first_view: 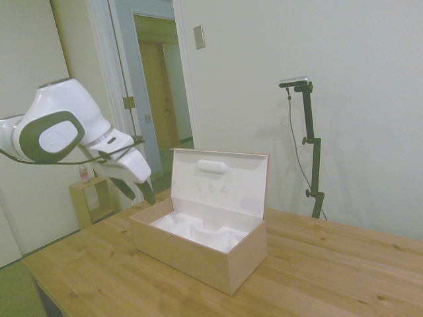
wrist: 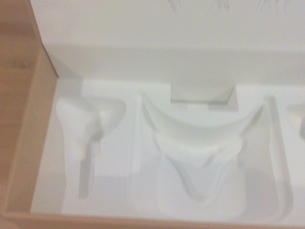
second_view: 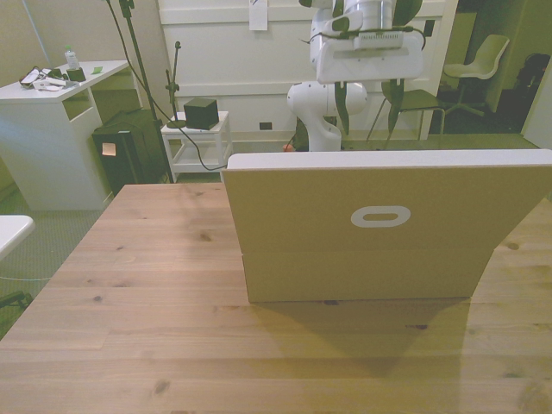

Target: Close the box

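The pale beige cardboard box (first_view: 198,254) sits on the wooden table with its hinged lid (first_view: 219,181) standing upright. Inside the lid is an oval white pad (first_view: 211,166), and a white moulded insert (wrist: 167,157) fills the base. In the front view only the lid's beige back (second_view: 379,207), with a white oval ring on it, and the base's wall (second_view: 362,278) show. My gripper (first_view: 139,190) hangs in the air above and behind the box's open side, tilted toward it. Its jaws stand wide open in the front view (second_view: 365,108) with nothing between them.
A small wooden cube shelf (first_view: 92,201) stands on the floor beyond the table, under the arm. Behind the table in the front view are a white desk (second_view: 52,129), a black bin (second_view: 125,155), a white cart (second_view: 197,142) and a chair (second_view: 479,65).
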You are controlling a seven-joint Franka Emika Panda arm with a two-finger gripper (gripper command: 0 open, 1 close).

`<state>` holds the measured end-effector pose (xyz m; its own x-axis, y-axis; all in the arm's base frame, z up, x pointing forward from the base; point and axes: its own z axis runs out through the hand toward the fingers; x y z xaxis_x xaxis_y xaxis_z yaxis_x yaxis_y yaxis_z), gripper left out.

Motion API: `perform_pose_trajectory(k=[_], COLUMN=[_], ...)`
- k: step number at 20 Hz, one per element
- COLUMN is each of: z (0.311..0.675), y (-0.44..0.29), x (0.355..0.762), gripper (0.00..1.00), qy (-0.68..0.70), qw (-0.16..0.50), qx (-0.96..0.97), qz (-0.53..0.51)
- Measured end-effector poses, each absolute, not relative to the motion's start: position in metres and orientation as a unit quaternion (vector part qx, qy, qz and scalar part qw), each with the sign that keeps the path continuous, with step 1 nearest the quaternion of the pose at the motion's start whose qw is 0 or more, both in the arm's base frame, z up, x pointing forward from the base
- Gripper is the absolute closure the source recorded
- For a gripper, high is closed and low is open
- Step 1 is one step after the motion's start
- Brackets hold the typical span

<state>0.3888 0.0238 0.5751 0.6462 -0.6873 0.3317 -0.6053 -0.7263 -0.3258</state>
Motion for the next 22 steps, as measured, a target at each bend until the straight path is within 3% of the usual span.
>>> perform_pose_trajectory(k=[4, 22], z=[0.607, 0.67], y=[0.027, 0.021], x=[0.399, 0.499], gripper=[0.0, 0.0], qy=[0.333, 0.315], qw=[0.104, 0.118], qx=[-0.896, -0.858], qz=[-0.276, -0.387])
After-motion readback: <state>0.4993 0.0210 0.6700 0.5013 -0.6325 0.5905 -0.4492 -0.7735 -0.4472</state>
